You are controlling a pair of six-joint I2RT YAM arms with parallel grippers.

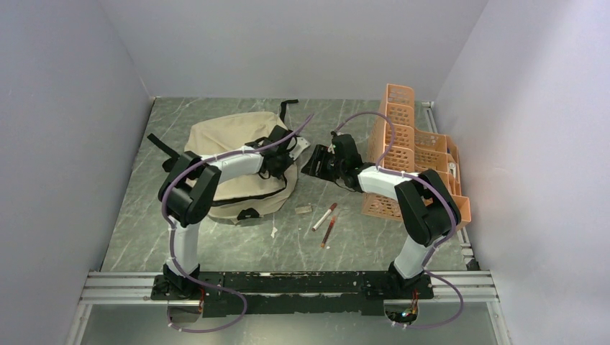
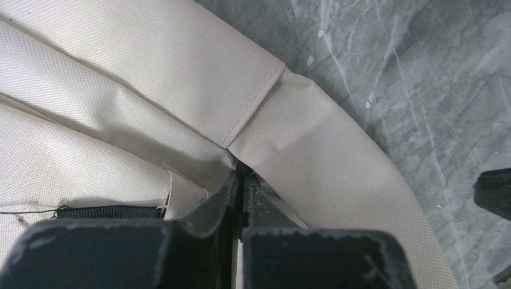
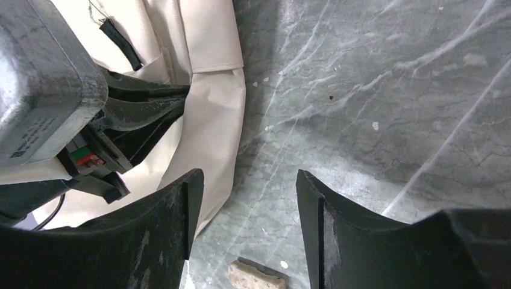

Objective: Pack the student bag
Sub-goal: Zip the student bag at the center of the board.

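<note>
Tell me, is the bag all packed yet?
Not nearly. Nothing looks packed: a white-and-red pen, a dark red pen and a small pale block lie on the grey marble table. Right now the left gripper is pinched shut at a seam of the beige fabric backpack, and the right gripper hangs open beside it. Filling it is left.

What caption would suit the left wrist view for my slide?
Left gripper shut, its tips at a seam of the beige student bag lying on the grey marbled table.

Over on the left of the table (image 1: 374, 244) lies the bag (image 1: 237, 154), organizer (image 1: 413, 154) on the right (well apart); pens (image 1: 324, 215) in front between them, eraser (image 1: 303, 209) just beside.
</note>
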